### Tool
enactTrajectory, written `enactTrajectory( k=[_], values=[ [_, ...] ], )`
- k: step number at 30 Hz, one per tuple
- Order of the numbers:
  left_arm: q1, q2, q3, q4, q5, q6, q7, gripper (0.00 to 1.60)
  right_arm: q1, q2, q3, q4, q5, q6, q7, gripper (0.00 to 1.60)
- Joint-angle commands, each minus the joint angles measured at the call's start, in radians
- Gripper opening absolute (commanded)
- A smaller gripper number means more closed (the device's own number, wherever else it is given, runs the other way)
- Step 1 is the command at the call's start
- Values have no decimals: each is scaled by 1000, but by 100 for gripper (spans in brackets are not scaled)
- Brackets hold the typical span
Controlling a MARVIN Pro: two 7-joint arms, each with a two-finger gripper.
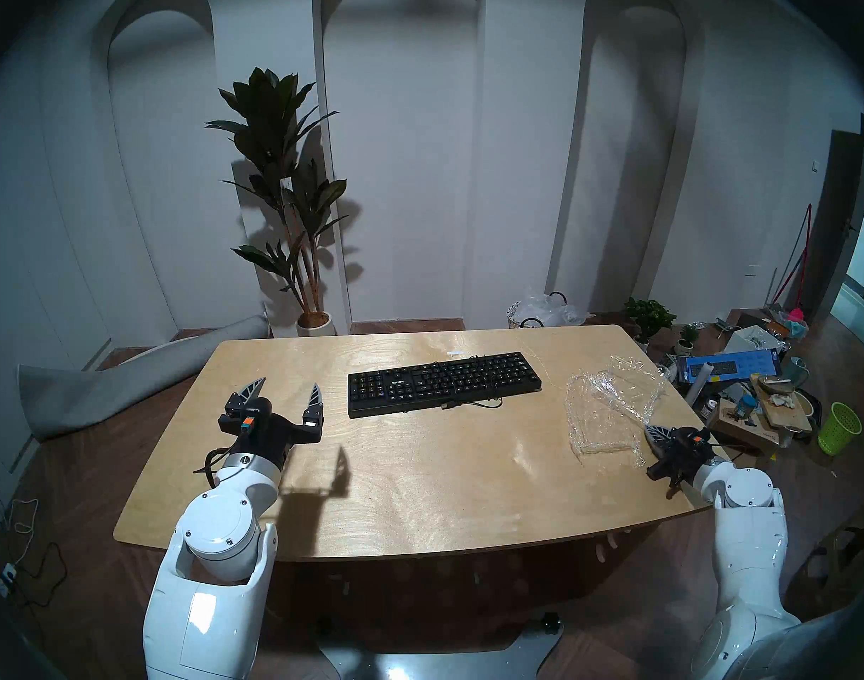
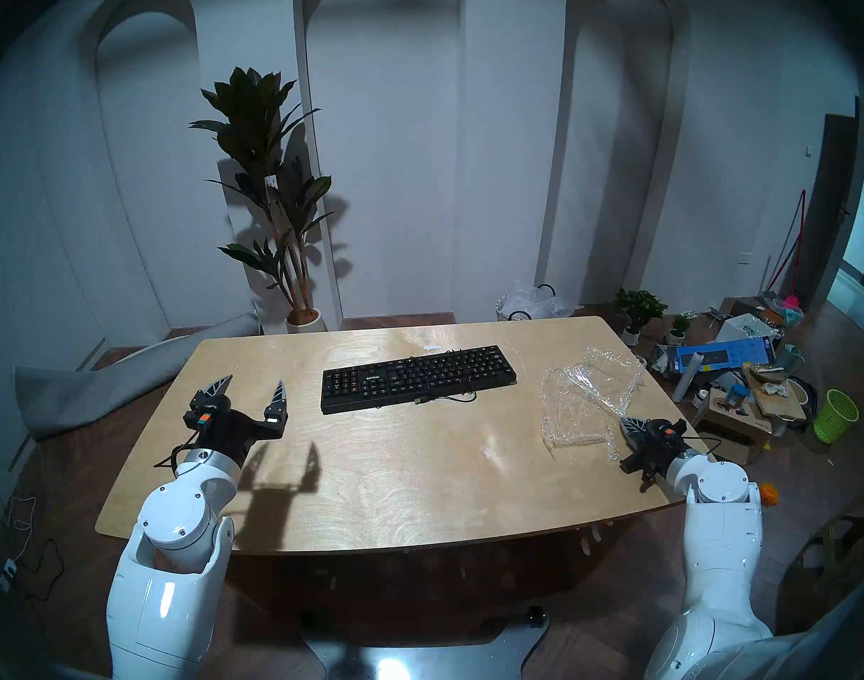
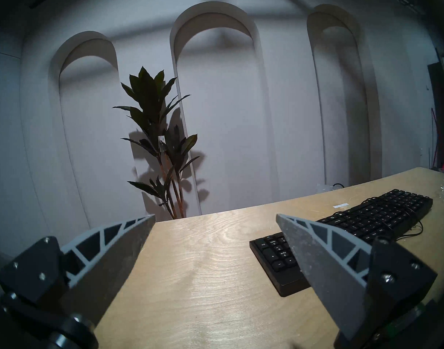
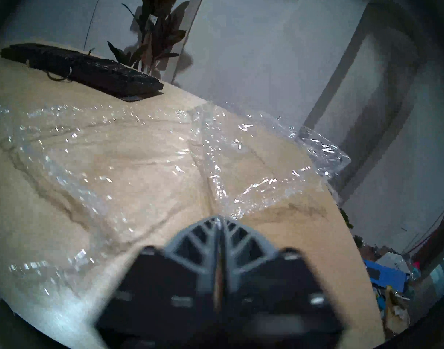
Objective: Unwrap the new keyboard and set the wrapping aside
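Note:
The black keyboard [image 1: 444,384] lies bare on the wooden table [image 1: 395,492], far centre, with its thin cable looped over and in front of it. It also shows in the other views [image 2: 418,382] [image 3: 367,220] [image 4: 90,66]. The clear crinkly wrapping [image 1: 611,404] [image 2: 587,399] [image 4: 140,152] lies spread on the table to the keyboard's right, apart from it. My right gripper [image 1: 648,428] [image 2: 624,421] [image 4: 219,218] is shut on the wrapping's near right edge, low over the table. My left gripper [image 1: 288,383] [image 2: 255,380] [image 3: 215,216] is open and empty, left of the keyboard.
A small white label [image 1: 453,353] lies behind the keyboard. On the floor at the right are a blue box printed with a keyboard [image 1: 731,365], clutter and a green basket [image 1: 838,428]. A potted plant [image 1: 292,198] and a white basket [image 1: 538,311] stand behind the table.

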Motion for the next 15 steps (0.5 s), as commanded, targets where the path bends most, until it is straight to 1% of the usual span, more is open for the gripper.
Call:
enactTrajectory(
  k=[1,2,4,5,6,7,8,9,10,11,12,14,15],
  values=[
    [-23,1,-6,-19,0,0,4,160,41,-35,-9,-107,79,28,88,160],
    [-22,1,-7,-17,0,0,5,160,34,-27,-10,-141,86,40,115,160],
    [-21,2,-11,-13,-1,-1,4,160,43,14,-20,-146,104,31,148,160],
    [-21,3,-14,-11,-1,-1,4,160,33,30,-16,-174,111,36,184,160],
    [-21,3,-16,-9,-1,-1,4,160,36,47,-15,-168,116,29,184,160],
    [-22,4,-18,-8,0,-1,3,160,21,66,-17,-192,114,29,216,160],
    [-22,4,-19,-7,0,-1,3,160,17,78,-16,-196,118,25,226,160],
    [-22,5,-21,-6,1,-2,2,160,2,86,-9,-225,127,28,264,160],
    [-23,5,-22,-5,1,-2,1,160,5,87,-1,-215,131,22,259,160],
    [-24,6,-24,-4,1,-2,1,160,-12,102,0,-246,146,19,297,160],
    [-24,7,-26,-3,1,-2,1,160,-16,109,7,-248,159,19,306,160],
    [-25,8,-28,-1,2,-2,0,160,-24,112,27,-273,181,28,341,160],
    [-25,8,-29,0,2,-2,0,160,-27,111,42,-289,206,31,374,160]
  ],
)
